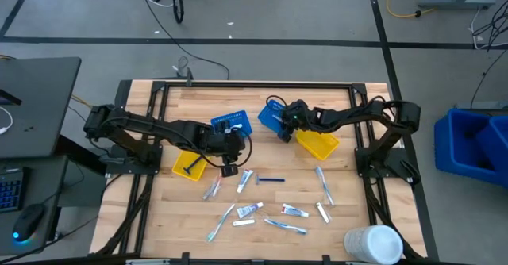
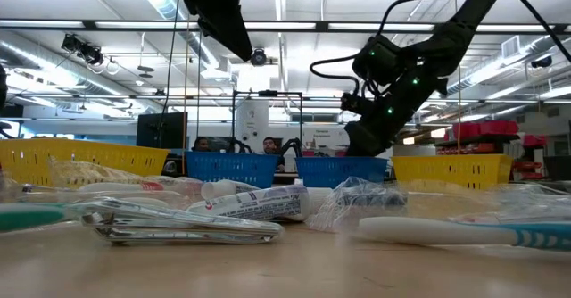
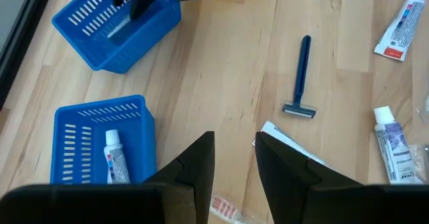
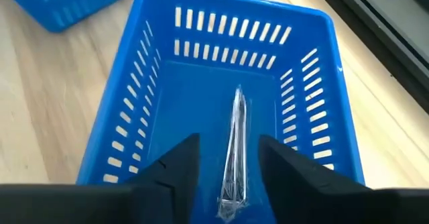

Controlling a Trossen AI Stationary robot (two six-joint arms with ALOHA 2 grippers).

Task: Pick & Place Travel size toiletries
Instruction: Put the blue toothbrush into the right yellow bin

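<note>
Right wrist view, right end effector (image 4: 228,167) fingers apart, empty, over wrapped item (image 4: 236,150) in blue basket (image 4: 134,96).

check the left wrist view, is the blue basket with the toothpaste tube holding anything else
No, the blue basket holds only a single white toothpaste tube; the rest of its floor is bare.

Wooden table (image 1: 341,225) carries 4 baskets (image 1: 232,124), scattered toiletries (image 1: 248,210), white cylinder (image 1: 373,243).
</note>
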